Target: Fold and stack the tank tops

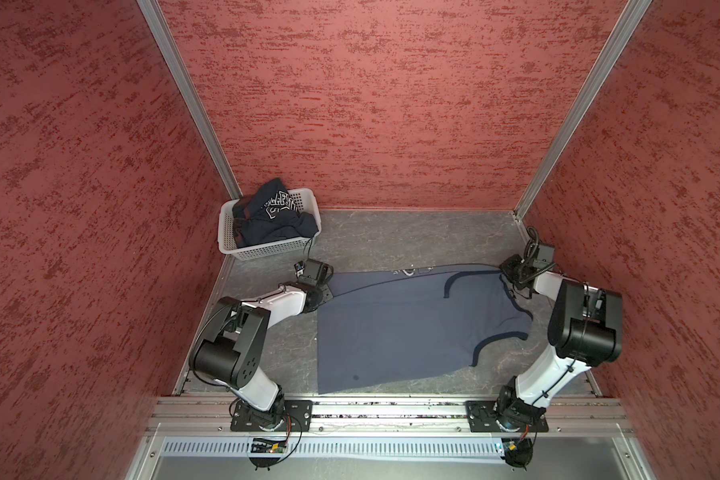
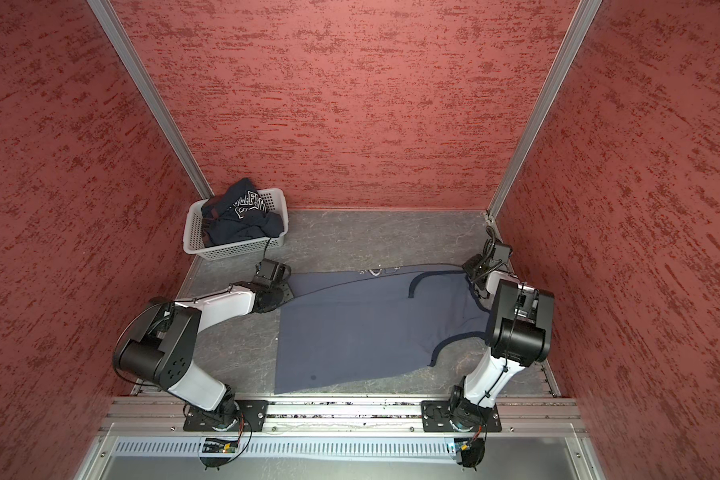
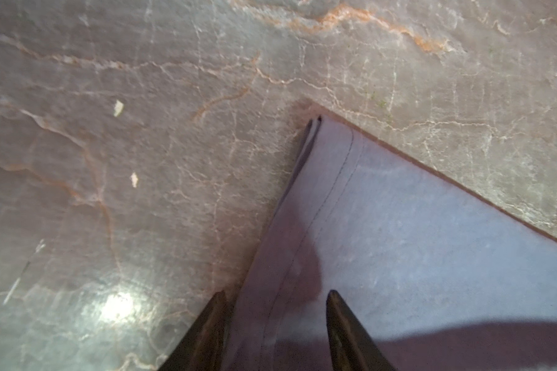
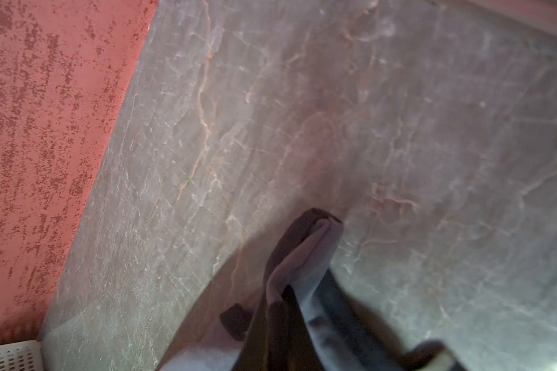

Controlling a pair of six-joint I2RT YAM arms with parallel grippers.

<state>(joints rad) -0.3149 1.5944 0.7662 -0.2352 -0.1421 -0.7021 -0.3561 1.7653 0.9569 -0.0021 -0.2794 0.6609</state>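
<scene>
**A:** Where is the grey-blue tank top (image 1: 395,332) now?

**B:** It lies on the marbled grey table (image 1: 391,237), between the two arms, as both top views show. The near part lies flat. The far edge makes one straight line from gripper to gripper. Navy trim borders the armholes on the right side.

**A:** What does the right gripper (image 4: 287,289) do?

**B:** In the right wrist view its fingers are pressed together on a shoulder strap (image 4: 306,250) of this top. The end of the strap sticks out past the fingertips, above the table.

**A:** And the left gripper (image 3: 277,294)?

**B:** It is at the far left corner of the same top, and its two fingers stand apart. The stitched hem (image 3: 315,180) runs between them. One fingertip is over bare table, the other over the cloth. I cannot tell if they touch the cloth.

**A:** Where is the navy tank top (image 1: 267,216)?

**B:** It is crumpled inside the white perforated basket (image 1: 267,251). The basket stands in the far left corner of the table, against the red wall (image 1: 391,104), well apart from the grey-blue one.

**A:** Can you read any writing?

**B:** The navy one has white-outlined block letters, but the folds break them and I cannot read a word. The grey-blue one has a small white print (image 1: 408,272) at its far edge, too small to read.
</scene>
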